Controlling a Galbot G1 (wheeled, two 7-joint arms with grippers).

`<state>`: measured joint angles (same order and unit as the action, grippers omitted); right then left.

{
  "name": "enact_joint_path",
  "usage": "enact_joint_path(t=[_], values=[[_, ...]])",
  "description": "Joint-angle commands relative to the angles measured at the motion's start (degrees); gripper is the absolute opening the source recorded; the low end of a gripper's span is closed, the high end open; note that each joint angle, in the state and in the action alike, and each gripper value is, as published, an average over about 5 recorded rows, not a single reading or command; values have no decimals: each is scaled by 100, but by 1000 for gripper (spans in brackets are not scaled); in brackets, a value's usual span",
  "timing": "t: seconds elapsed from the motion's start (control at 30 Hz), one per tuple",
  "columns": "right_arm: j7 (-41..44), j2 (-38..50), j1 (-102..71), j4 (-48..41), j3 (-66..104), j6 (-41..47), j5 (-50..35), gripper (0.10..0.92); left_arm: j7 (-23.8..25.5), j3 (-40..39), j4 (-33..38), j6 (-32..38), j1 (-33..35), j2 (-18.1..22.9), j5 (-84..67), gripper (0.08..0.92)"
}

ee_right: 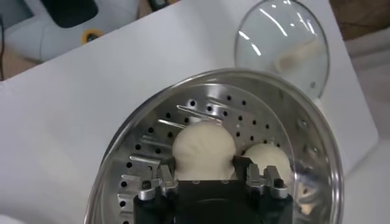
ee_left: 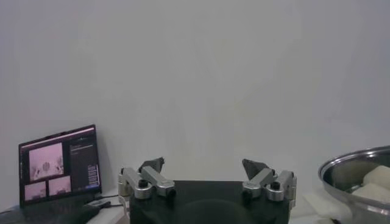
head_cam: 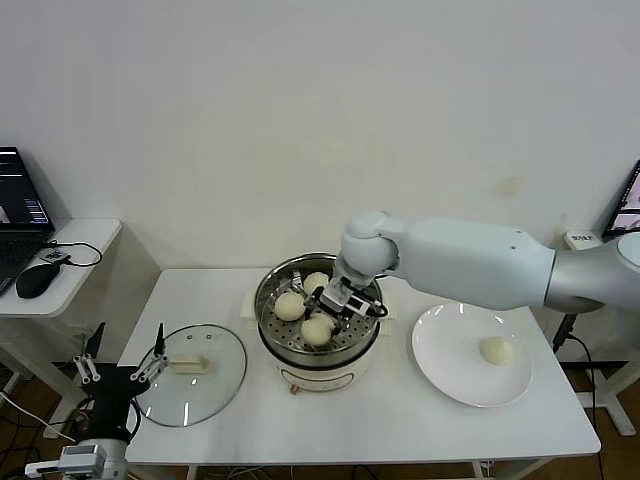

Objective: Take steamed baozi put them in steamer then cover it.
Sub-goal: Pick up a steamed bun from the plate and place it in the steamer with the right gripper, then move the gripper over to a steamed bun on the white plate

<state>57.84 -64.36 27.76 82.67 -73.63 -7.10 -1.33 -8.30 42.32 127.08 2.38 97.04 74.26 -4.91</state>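
The steamer stands near the middle of the white table, its round mouth facing straight up and the holed steel tray lying level inside it. The right gripper reaches down into the steamer from its right side, and its two fingers are clamped on a bun, one on each flank. That bun sits low against the tray, though whether it rests on it cannot be told. Just beside it, deeper in the steamer, lies a second bun, and the head view shows a third bun toward the steamer's back wall. All three are round, with no long axis to speak of.

The fourth bun lies to the right of the steamer on a flat white plate, well apart from the steamer.

The lid lies flat on the table to the left of the steamer, close to it but not touching, dome side up. Its cream handle runs roughly left to right, one end pointing toward the steamer.

The left gripper waits high off the table's left edge, beyond the lid from the steamer, its fingers spread wide apart and holding nothing. Farther left of the steamer a side desk carries a laptop and a mouse.
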Motion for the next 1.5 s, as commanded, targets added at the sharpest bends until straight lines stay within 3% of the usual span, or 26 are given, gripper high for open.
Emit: enact_joint_path(t=[0.03, 0.4, 0.7, 0.87, 1.17, 1.5], values=[[-23, -104, -19, 0, -81, -208, 173, 604, -2, -7, -13, 3, -1, -2, -3, 823], [-51, 354, 255, 76, 255, 53, 56, 815, 0, 37, 11, -3, -12, -36, -40, 823], [167, 1930, 489, 485, 759, 2096, -725, 823, 6, 45, -10, -3, -22, -121, -51, 823], [208, 3078, 322, 815, 859, 2681, -696, 823, 17, 9, -31, -4, -50, -193, -58, 823], [359, 4231, -939, 880, 1605, 2447, -11, 823, 29, -110, -86, -4, -106, -265, -44, 823], [453, 4291, -3152, 292, 3232, 2049, 783, 822, 56, -141, -86, -7, -63, -282, -19, 823]])
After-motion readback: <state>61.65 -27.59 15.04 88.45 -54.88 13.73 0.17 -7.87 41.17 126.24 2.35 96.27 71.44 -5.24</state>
